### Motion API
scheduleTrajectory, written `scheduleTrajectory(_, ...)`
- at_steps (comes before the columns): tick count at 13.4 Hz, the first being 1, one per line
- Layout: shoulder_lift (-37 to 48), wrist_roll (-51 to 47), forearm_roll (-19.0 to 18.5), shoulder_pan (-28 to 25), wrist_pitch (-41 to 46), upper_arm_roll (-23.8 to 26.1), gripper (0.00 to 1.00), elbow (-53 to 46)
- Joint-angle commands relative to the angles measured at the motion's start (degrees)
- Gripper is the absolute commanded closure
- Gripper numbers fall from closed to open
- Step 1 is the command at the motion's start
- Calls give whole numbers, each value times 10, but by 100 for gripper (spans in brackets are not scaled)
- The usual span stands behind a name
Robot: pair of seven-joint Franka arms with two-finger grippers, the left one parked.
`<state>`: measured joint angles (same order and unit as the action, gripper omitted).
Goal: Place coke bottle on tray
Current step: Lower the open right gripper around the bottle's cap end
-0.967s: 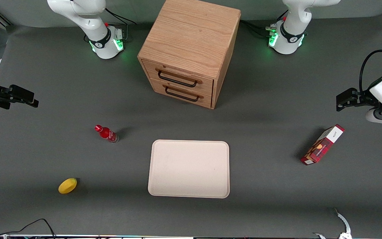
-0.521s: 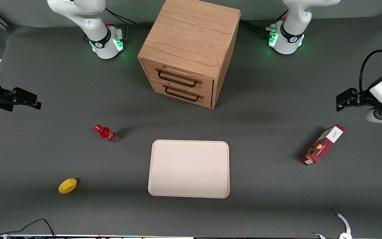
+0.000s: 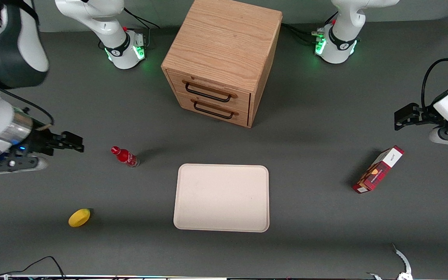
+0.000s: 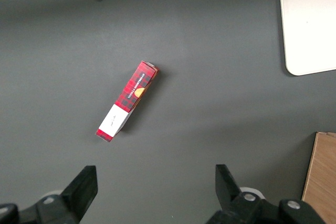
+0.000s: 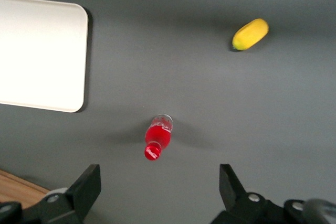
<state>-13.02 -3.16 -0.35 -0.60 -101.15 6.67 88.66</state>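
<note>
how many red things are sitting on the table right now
2. The coke bottle stands beside the tray, toward the working arm's end, near the open gripper. The red-and-white carton lies toward the parked arm's end. The closed drawers could hide more.

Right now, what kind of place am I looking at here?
Probably a robot test bench, not a home. Arms are bolted to a grey-covered table, staged props sit apart: coke bottle, tray, wooden cabinet. The open gripper hovers beside the bottle, toward the working arm's end.
</note>
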Motion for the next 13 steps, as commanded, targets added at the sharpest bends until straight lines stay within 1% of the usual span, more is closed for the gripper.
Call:
scheduleTrajectory(1, 26, -16, -12, -5, -61, 1, 0, 81)
scheduleTrajectory(5, 52, -16, -12, -5, -152, 1, 1, 180)
scheduleTrajectory(9, 75, -16, -12, -5, -266, 9, 1, 287)
scheduleTrajectory(13, 81, -25, -12, -5, -352, 14, 2, 361)
